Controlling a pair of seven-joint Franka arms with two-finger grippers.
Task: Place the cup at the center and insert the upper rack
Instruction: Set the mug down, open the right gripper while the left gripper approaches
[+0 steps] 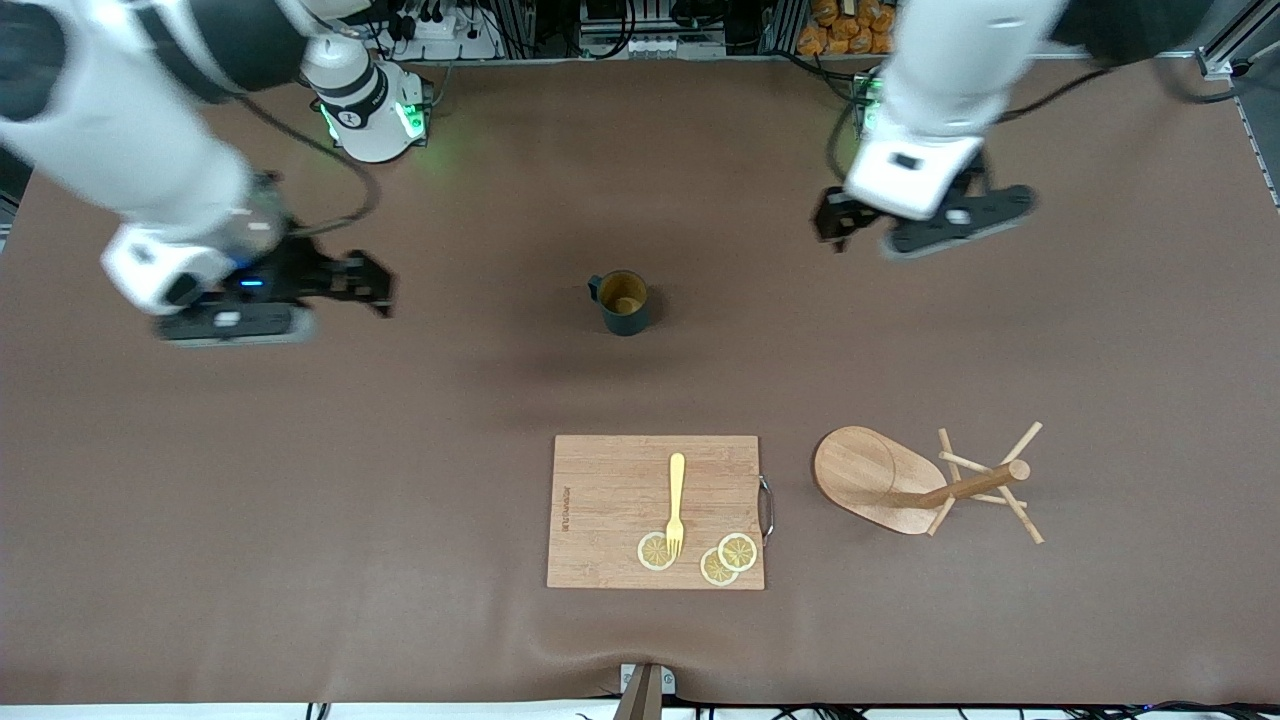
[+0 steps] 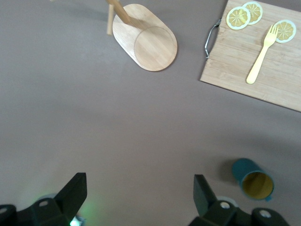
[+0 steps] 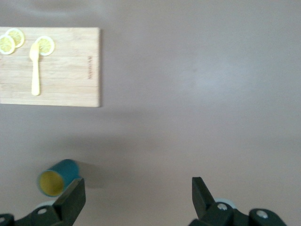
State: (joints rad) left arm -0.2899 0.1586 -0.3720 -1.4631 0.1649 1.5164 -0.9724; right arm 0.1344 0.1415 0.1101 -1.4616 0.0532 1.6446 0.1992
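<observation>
Cutting board lies nearest; both claws gape wide, empty.

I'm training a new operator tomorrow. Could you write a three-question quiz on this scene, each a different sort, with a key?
1. True or false: the upper rack stands upright on its base.
2. What lies on the cutting board? A) a knife and bread B) a fork and lemon slices C) nothing
3. Fill in: the cup stands ___ from the front camera than the cutting board.

Key: 1. True, it stands on its base. 2. B. 3. farther. Left gripper and right gripper are both open and hold nothing.
</observation>
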